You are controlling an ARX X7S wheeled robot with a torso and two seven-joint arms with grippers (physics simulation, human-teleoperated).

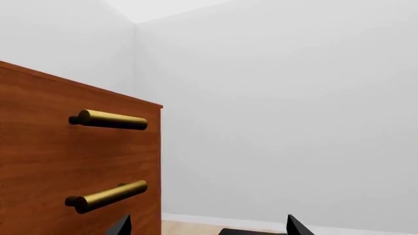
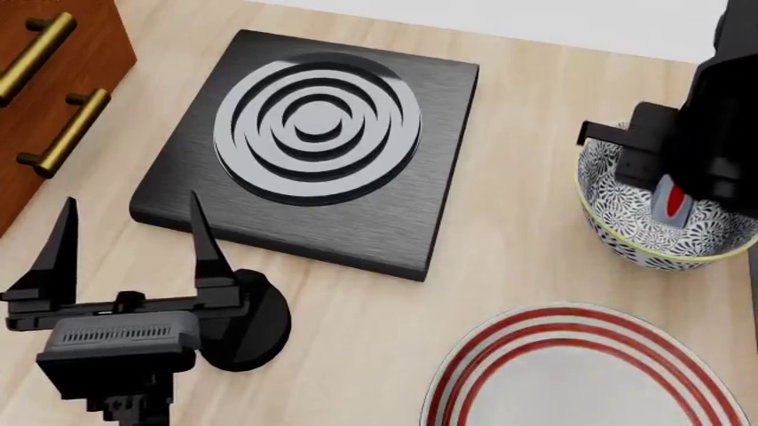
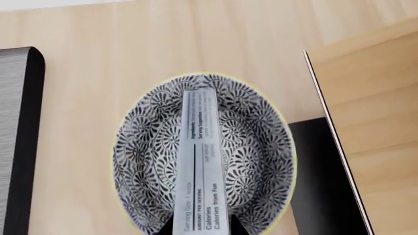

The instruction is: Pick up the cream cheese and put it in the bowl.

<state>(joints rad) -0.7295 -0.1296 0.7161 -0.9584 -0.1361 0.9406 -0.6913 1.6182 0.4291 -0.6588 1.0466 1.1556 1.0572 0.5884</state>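
Two arms are in play, and only our right one carries anything. Our right gripper (image 3: 199, 229) hangs directly over the bowl (image 2: 616, 232), jaws clamped on the cream cheese (image 3: 199, 161), which we hold on edge so that its narrow side with the printed panel faces the right wrist camera. Held that way, the box points down the middle of the patterned bowl (image 3: 248, 156), well inside the yellowish rim, and we judge this is deliberate: a slim profile fits the deep bowl more easily than a flat one would. From the head view only a grey sliver and the red end of the cream cheese (image 2: 670, 201) show below the dark body of the arm, right over the bowl at the right of the table. Whether the box already touches the bowl's floor we cannot tell.

Our left gripper (image 2: 128, 244) waits near the left edge with its jaws wide apart and empty, out of the way, close to the near-left corner of the black hob (image 2: 391, 231) and pointing toward the wooden drawer unit (image 1: 58, 166) with its brass handles (image 1: 111, 119). A red-ringed plate (image 2: 474, 373) sits near us, unused.

We judge the remaining step is to part the right jaws and release.
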